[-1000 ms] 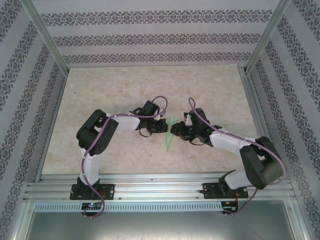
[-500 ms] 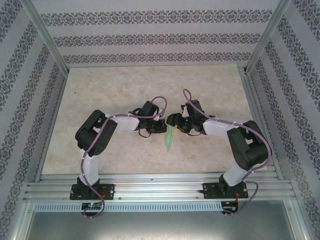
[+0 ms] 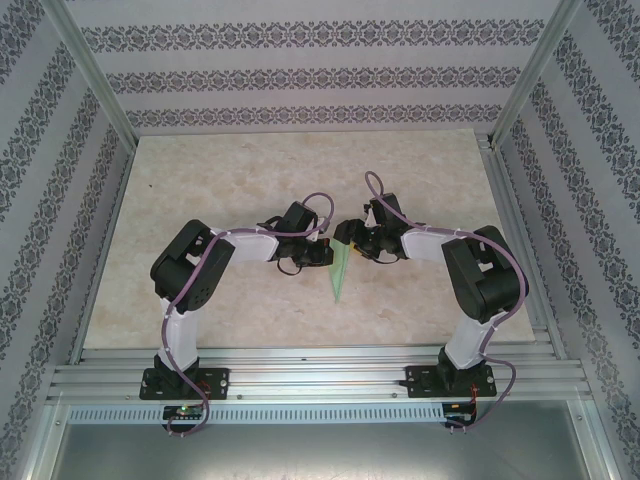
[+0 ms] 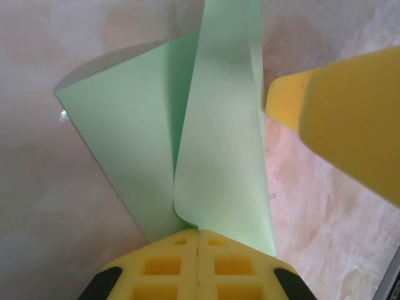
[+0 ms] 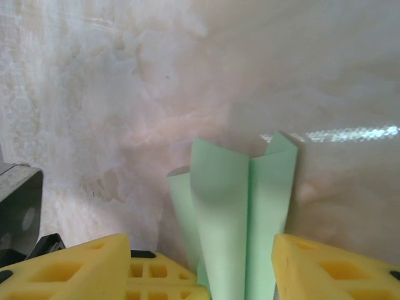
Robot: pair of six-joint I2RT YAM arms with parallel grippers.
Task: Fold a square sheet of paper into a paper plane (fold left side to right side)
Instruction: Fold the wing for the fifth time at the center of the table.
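Counting one paper plane (image 3: 339,272), light green, folded narrow and pointed. Counting two arms, one left arm (image 3: 190,270) and one right arm (image 3: 480,285), each carrying one purple cable (image 3: 322,200). Counting two grippers, each having two yellow fingers.

Clamping the wide end of the paper plane (image 4: 212,150) from its left side with the left gripper (image 3: 322,255): in the left wrist view, pressing both pads (image 4: 169,269) together without any gap and letting the green folds come out from between them. Standing at the right side of the paper plane with the right gripper (image 3: 352,238), spreading its fingers wide. In the right wrist view, seeing the paper plane (image 5: 240,212) reaching forward between the two separated pads (image 5: 87,262), opening its folds a little like a fan; touching the right pad or not, cannot tell. In the left wrist view, also seeing one yellow finger (image 4: 340,119) of the right gripper just right of the paper plane.

Spreading under the paper plane, one table (image 3: 200,180) with a pale beige, marble-like, slightly shining top. Pointing with the sharp end toward the arm bases. Surrounding the paper plane on three sides, well apart from it, walls (image 3: 300,80) wearing white paper with rows of dark ornament. Running beyond the sharp end, by the arm bases, one metal rail (image 3: 320,378). Standing far behind the paper plane, at the two back corners, two metal posts (image 3: 90,70).
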